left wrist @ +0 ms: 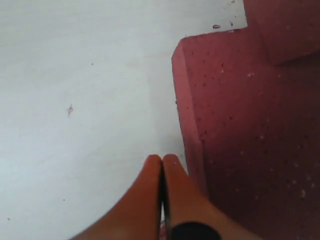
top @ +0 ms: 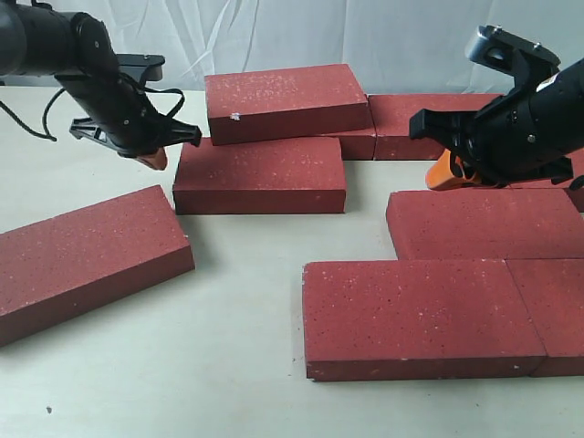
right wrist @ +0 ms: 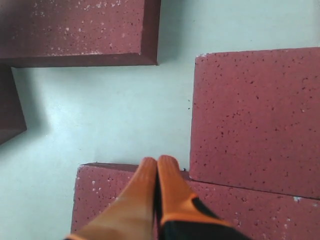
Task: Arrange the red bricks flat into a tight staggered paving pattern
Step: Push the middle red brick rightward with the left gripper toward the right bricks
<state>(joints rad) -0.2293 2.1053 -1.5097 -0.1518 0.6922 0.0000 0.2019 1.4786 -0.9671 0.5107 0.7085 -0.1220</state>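
Several red bricks lie on the pale table. A loose one point(top: 91, 260) lies askew at the left. A centre brick point(top: 260, 175) lies flat, and a chipped brick point(top: 285, 100) leans tilted on its far edge. At the right, a front brick point(top: 420, 318) and a middle brick point(top: 488, 224) lie flat and touching, offset. My left gripper point(top: 153, 160) is shut and empty beside the centre brick's left end point(left wrist: 250, 125); its tips point(left wrist: 161, 160) are over bare table. My right gripper point(top: 444, 176) is shut and empty above the middle brick's corner point(left wrist: 161, 160) point(right wrist: 110, 195).
More bricks sit at the back right point(top: 429, 123) and front right point(top: 558, 315). A white cloth backdrop point(top: 392, 36) closes the far side. Bare table point(top: 228, 365) stretches between the loose left brick and the front brick.
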